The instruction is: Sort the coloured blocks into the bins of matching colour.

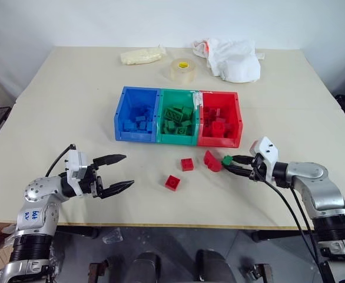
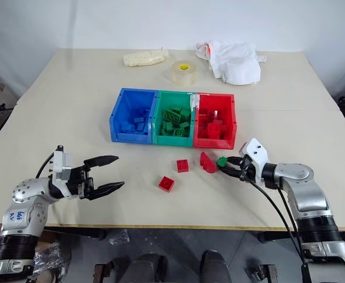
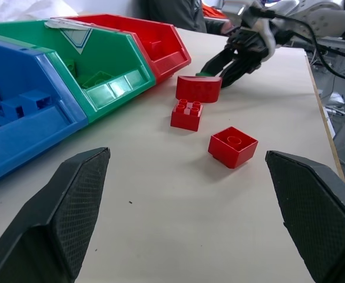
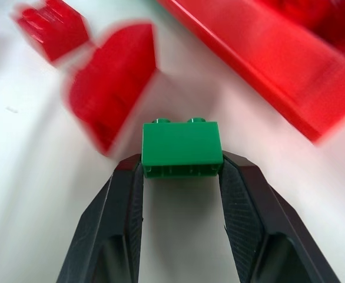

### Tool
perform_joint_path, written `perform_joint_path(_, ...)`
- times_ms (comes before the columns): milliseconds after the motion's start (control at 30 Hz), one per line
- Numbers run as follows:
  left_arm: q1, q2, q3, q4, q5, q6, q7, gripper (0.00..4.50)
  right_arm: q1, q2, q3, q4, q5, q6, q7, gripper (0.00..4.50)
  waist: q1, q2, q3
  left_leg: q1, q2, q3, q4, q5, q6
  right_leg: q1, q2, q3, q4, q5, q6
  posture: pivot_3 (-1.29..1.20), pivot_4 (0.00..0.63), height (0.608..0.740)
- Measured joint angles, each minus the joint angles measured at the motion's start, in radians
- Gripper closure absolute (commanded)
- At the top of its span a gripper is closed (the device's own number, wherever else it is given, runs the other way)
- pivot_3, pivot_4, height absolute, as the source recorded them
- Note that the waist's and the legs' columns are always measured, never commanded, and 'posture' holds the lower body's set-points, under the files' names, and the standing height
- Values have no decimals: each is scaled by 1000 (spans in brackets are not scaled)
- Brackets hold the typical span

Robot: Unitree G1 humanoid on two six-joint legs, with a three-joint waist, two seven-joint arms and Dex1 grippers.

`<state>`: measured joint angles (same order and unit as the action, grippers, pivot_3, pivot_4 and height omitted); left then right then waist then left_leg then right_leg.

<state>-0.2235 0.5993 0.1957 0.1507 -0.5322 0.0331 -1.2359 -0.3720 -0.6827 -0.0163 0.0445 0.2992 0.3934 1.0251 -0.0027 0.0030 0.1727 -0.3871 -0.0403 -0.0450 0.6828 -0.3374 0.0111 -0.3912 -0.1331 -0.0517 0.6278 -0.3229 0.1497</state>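
1. One green block (image 4: 180,147) is sitting clamped in the right pincer (image 1: 238,164), low over the bench (image 1: 72,88).
2. The green bin (image 1: 178,116) is lying ahead.
3. The left pincer (image 1: 115,173) is gaping, empty.

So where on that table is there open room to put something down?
Bare tabletop lies left of the blue bin, out to the table's left edge, and right of the red bin. A free strip runs between the tape roll and the bins. It is crowded before the red bin: three red blocks and the right gripper.
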Motion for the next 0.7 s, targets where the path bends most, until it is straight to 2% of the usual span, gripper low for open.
perform_joint_path(100, 0, 0, 0, 0, 0, -2, 0, 0, -6, -37, -16, -133, 51, 91, -2, 3044, 1, 0, 0, 0, 0, 0, 0, 0, 0, 0, 0, 0, 0, 0, 0, 0, 150, 740)
perform_joint_path(200, -1, -2, 2, 0, 0, -5, 1, 0, -72, -48, -25, -192, 85, 147, -5, 3044, -1, 0, 0, 0, 0, 0, 0, 0, 0, 0, 0, 0, 0, 0, 0, 0, 150, 740)
perform_joint_path(300, 0, -7, 5, 0, -2, -13, 1, 0, -204, -26, 18, -148, 74, 151, -3, 3044, -5, 0, 0, 0, 1, 1, 0, 0, 0, -1, 1, 1, 0, 0, 0, 0, 150, 740)
perform_joint_path(433, -1, -16, 7, -1, -2, -19, 4, 0, -385, 79, 116, 42, 6, 61, -1, 3044, -13, 0, 0, 0, 0, 0, -1, 0, 0, -1, 0, 0, 1, 0, 0, 0, 150, 740)
perform_joint_path(600, 5, -32, 10, -18, -1, -24, 14, 0, -614, 255, 202, 471, -131, -140, -52, 1461, -30, 0, 0, 0, -1, -1, -1, 0, 0, -2, 0, -1, 1, 0, 0, 0, 150, 740)
perform_joint_path(700, 16, -37, 9, -40, -1, -24, 22, 0, -707, 310, 205, 641, -173, -244, -82, 490, -38, 0, 0, 0, 0, -2, -2, 0, 0, -2, 0, -2, 2, 0, 0, 0, 150, 740)
